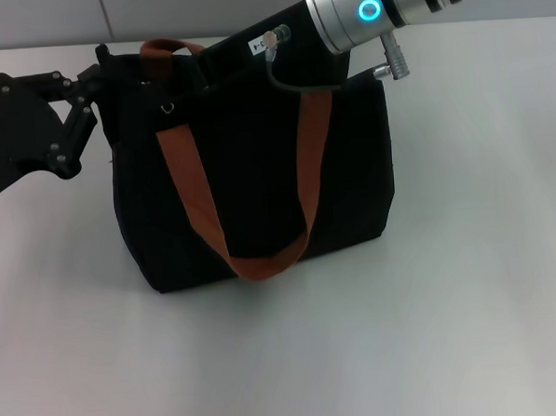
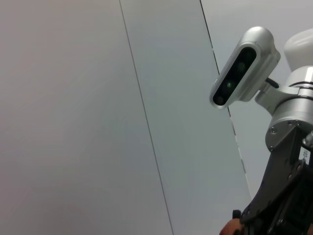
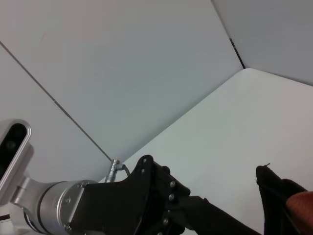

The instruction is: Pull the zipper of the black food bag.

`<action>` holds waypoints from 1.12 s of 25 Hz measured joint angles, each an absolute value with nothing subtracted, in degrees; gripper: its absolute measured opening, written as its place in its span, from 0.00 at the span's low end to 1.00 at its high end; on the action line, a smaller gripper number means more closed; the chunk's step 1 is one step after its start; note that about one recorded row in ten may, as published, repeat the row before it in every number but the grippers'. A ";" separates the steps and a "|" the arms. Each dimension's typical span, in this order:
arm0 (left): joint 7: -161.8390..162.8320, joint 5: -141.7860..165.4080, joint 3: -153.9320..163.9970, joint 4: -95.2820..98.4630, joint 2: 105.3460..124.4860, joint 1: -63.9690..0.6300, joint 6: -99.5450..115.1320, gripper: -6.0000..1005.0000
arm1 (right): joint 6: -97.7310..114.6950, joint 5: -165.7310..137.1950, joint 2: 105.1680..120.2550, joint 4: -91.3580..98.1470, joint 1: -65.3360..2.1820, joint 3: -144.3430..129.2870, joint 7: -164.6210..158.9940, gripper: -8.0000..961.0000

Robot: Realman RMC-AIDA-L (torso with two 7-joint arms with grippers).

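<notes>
I'm bracing the black food bag (image 1: 258,181), upright on the worktop (image 1: 468,282); left gripper (image 1: 103,73) at its corner, right gripper (image 1: 214,62) over the top. Grips: can't tell. Zipper hidden; I'd pull along the track.

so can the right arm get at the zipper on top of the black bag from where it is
Probably yes: the right gripper is already over the top edge of the black food bag. The zipper pull is hidden, while the left gripper is at the bag's left end.

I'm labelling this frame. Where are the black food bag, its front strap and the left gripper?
black food bag (image 1: 350,167): head view, front fabric panel.
front strap (image 1: 262,263): head view, bottom of its loop.
left gripper (image 1: 98,73): head view, at the bag's top corner.
</notes>
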State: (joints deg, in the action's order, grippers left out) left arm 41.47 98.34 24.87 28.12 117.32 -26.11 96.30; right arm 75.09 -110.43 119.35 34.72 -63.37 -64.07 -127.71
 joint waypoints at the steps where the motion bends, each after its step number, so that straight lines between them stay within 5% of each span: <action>1: 41.39 98.33 24.87 28.12 117.31 -26.05 96.20 0.10 | 75.11 -110.42 119.35 34.72 -63.37 -64.07 -127.70 0.13; 28: 40.79 98.35 24.87 28.63 117.34 -26.45 96.34 0.12 | 73.85 -110.64 119.40 34.88 -63.86 -65.60 -127.53 0.07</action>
State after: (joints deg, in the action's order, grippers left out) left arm 40.79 98.35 24.87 28.63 117.34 -26.45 96.34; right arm 73.85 -110.64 119.40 34.88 -63.86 -65.60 -127.53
